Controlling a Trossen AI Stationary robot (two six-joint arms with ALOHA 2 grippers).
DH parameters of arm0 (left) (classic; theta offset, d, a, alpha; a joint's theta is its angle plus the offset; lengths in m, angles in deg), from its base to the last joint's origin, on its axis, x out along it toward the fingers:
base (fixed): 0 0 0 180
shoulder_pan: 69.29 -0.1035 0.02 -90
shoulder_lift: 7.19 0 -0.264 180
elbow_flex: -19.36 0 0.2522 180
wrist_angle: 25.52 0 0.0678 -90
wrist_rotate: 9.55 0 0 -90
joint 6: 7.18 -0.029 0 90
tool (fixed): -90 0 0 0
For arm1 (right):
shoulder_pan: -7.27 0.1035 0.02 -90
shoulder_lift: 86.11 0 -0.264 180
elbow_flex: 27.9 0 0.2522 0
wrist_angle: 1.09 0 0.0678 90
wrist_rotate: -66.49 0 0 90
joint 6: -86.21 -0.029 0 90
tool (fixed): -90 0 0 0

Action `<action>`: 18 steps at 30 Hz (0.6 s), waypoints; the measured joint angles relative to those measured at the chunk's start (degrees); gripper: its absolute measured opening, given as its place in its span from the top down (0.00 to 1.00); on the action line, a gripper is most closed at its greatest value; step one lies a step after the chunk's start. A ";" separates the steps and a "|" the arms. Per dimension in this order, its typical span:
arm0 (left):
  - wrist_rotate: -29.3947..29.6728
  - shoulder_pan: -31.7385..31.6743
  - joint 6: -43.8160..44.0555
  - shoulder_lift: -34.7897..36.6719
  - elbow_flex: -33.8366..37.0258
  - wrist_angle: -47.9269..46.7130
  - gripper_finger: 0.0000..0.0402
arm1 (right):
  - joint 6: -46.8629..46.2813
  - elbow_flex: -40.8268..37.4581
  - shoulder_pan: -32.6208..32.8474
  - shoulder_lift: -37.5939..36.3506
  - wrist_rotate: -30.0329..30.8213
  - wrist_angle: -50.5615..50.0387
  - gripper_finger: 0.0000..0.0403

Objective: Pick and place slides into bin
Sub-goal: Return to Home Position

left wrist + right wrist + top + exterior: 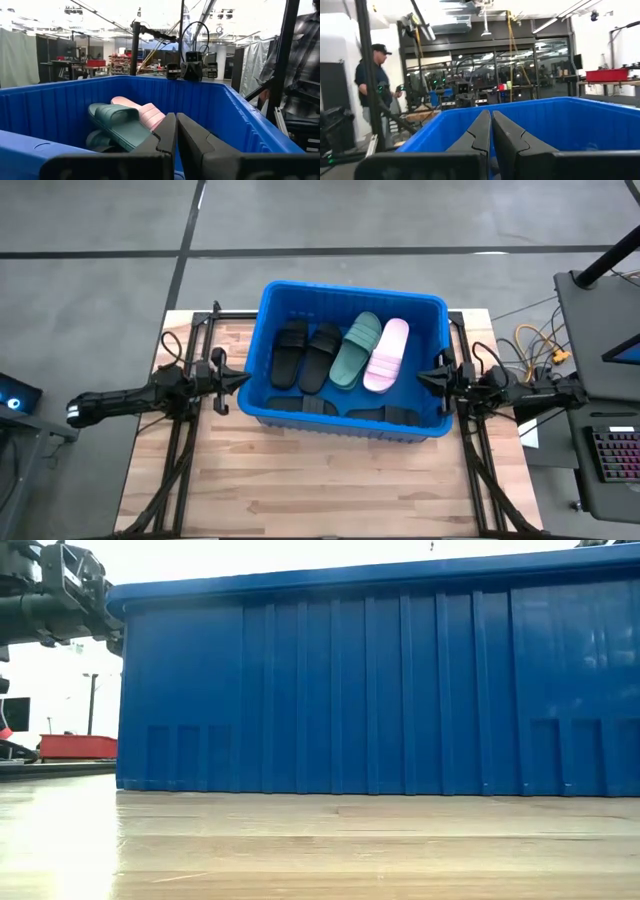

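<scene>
Left pincer (244, 380) and right pincer (421, 377), both pressed together, flank the bin (350, 291) holding slides (356, 348).

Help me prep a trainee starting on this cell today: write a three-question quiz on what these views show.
1. True or false: the pink slide lies outside the bin.
2. In the high view, the green slide lies between: A) two black slides; B) a black slide and the pink slide; C) the pink slide and the bin wall.
3. Fill in: the left hand and the right hand, at opposite ends of the bin, both have their fingers ____.

Key: 1 false; 2 B; 3 shut.
</scene>
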 joint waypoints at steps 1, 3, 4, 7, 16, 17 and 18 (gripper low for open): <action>-0.09 0.00 -0.30 0.00 0.00 0.00 1.00 | 0.00 0.03 0.00 0.00 -0.35 -0.20 0.98; -0.66 0.00 -1.31 0.43 0.01 -0.24 1.00 | -0.01 0.02 0.00 0.00 -0.54 -0.13 0.98; -1.02 0.00 -1.58 0.66 0.09 -0.33 1.00 | 0.00 -0.02 0.00 -0.06 -0.56 0.00 0.98; -1.80 -0.02 -1.38 1.60 0.15 -2.28 1.00 | -0.90 -0.06 0.00 -0.13 -0.74 -0.30 0.98; -2.23 0.02 -4.31 6.59 0.26 -6.40 1.00 | -0.19 0.05 0.04 -0.23 -2.14 -1.19 0.98; -1.83 0.00 -4.24 7.22 0.26 -6.59 1.00 | 0.22 -0.03 0.04 -0.37 -2.20 -0.98 0.98; -1.66 0.00 -4.04 7.14 0.26 -6.59 1.00 | 0.21 -0.04 0.04 -0.41 -2.21 -0.98 0.98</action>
